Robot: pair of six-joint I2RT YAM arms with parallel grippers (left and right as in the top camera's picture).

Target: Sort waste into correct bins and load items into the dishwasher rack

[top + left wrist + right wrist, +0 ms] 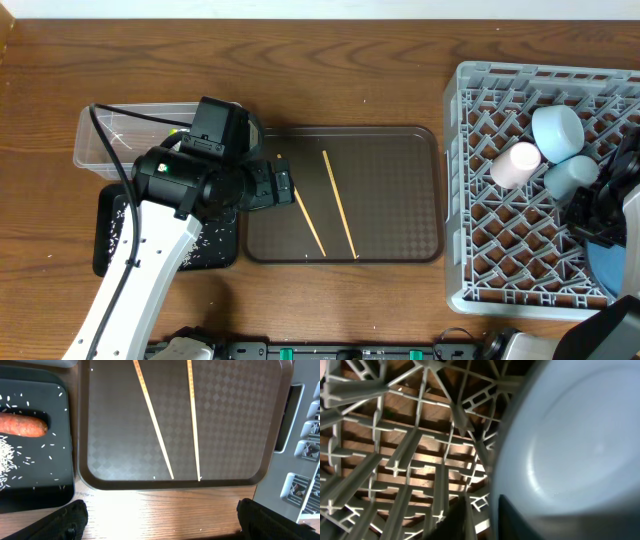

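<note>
Two chopsticks point(323, 205) point(152, 425) lie on the brown serving tray point(400, 150). My left gripper point(160, 520) hangs open by the tray's edge, nothing between its fingers. The black tray point(108, 250) holds the orange sausage piece point(22, 425) and loose rice point(10, 455). Behind it stands the clear tub point(100, 140). In the grey dishwasher rack point(470, 200) sit the pale blue bowl point(557, 132), pink cup point(515, 163) and light blue cup point(570, 175). My right gripper point(487, 502) is down in the rack, closed on the rim of the blue plate point(570, 445) point(608, 268).
The rack's lattice floor point(395, 460) fills the left half of the right wrist view, with the wooden table showing through it. The rack's wall point(305, 450) stands just right of the brown tray. The brown tray lies under my left gripper.
</note>
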